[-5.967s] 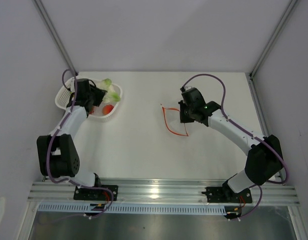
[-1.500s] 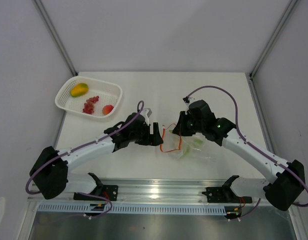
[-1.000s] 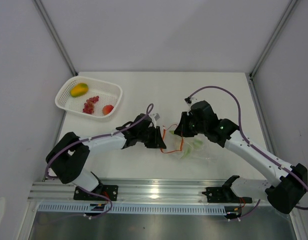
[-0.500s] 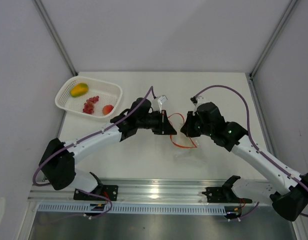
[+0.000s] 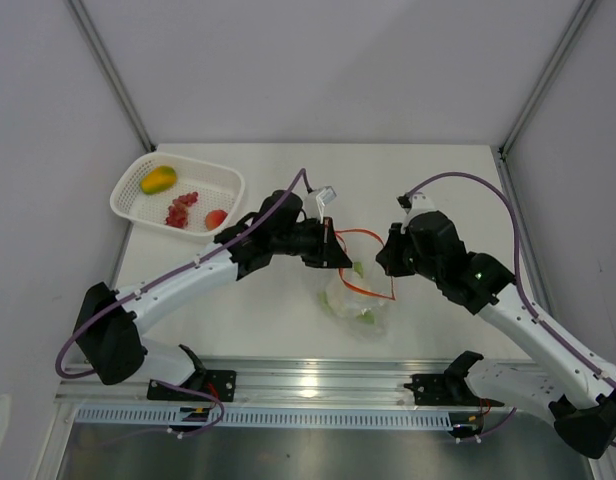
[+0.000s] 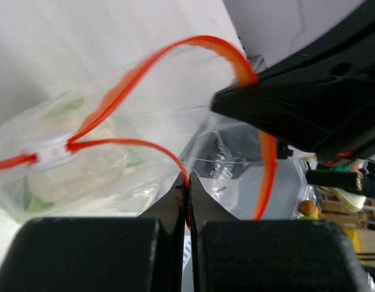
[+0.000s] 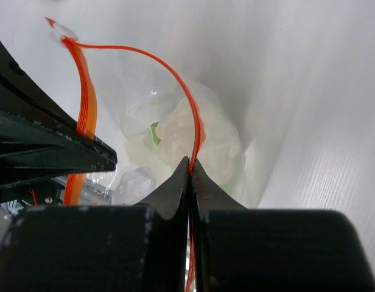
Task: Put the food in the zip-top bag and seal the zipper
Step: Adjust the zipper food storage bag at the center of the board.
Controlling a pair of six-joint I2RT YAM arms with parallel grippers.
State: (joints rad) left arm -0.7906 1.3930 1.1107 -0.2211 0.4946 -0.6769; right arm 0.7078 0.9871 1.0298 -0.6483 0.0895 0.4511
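Note:
The clear zip-top bag (image 5: 356, 300) hangs lifted between both arms, its red-orange zipper (image 5: 366, 236) spread in an open loop. White-and-green vegetable pieces (image 5: 360, 312) lie in its bottom; they also show in the right wrist view (image 7: 187, 143). My left gripper (image 5: 335, 258) is shut on the zipper's left side (image 6: 145, 146). My right gripper (image 5: 388, 266) is shut on the right side (image 7: 196, 121). The mango (image 5: 158, 180), red grape bunch (image 5: 181, 208) and red-orange round fruit (image 5: 216, 218) lie in the white basket (image 5: 228, 178) at the far left.
The basket stands near the left wall. Metal frame posts (image 5: 533, 95) rise at the back corners. A rail (image 5: 308, 385) with the arm bases runs along the near edge.
Both grippers lifted the bag off the table and pulled its mouth open wider. The vegetable pieces slid to the hanging bottom. Before that, the left arm came over from the basket.

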